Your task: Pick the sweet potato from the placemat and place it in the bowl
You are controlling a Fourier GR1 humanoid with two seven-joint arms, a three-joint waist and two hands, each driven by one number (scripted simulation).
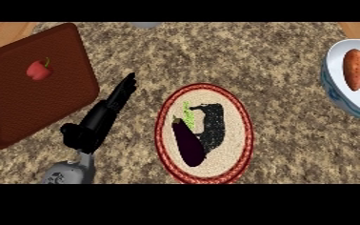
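Observation:
An orange sweet potato [352, 69] lies inside the white, blue-sided bowl [332, 88] at the right edge, which cuts off part of the bowl. The round beige placemat [235, 124] with a red braided rim sits in the middle. On it lies a dark purple eggplant [188, 143] with a green stem. Beside the eggplant is a black shape [213, 124]; I cannot tell what it is. My left hand [91, 126] rests at the lower left, fingers straight and pointing up-right, holding nothing, apart from the placemat. My right hand does not show.
A large red-brown board [49, 105] lies at the left with a small red pepper [38, 70] on it. A grey object [145, 25] peeks in at the top edge. Speckled counter separates the placemat from the bowl.

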